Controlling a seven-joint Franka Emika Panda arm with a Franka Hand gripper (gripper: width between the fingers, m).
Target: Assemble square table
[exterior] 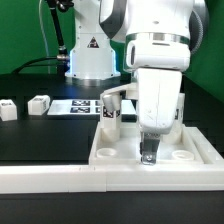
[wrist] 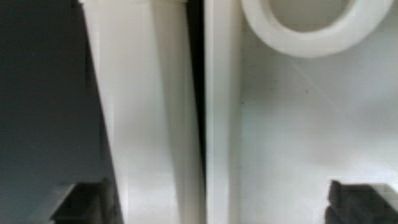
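My claw (wrist: pixel 222 203) stands wide open and grips nothing, its dark fingertips (wrist: pixel 365 202) spread apart above the square top (wrist: pixel 302 120) near a corner socket (wrist: pixel 320 30).

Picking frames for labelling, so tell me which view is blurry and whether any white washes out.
Wrist view: soft throughout, the square top and its corner socket lack crisp edges, fingertips of the end effector are dark smudges. Exterior view: sharper, evenly lit, though the square top barely separates from the white wall.
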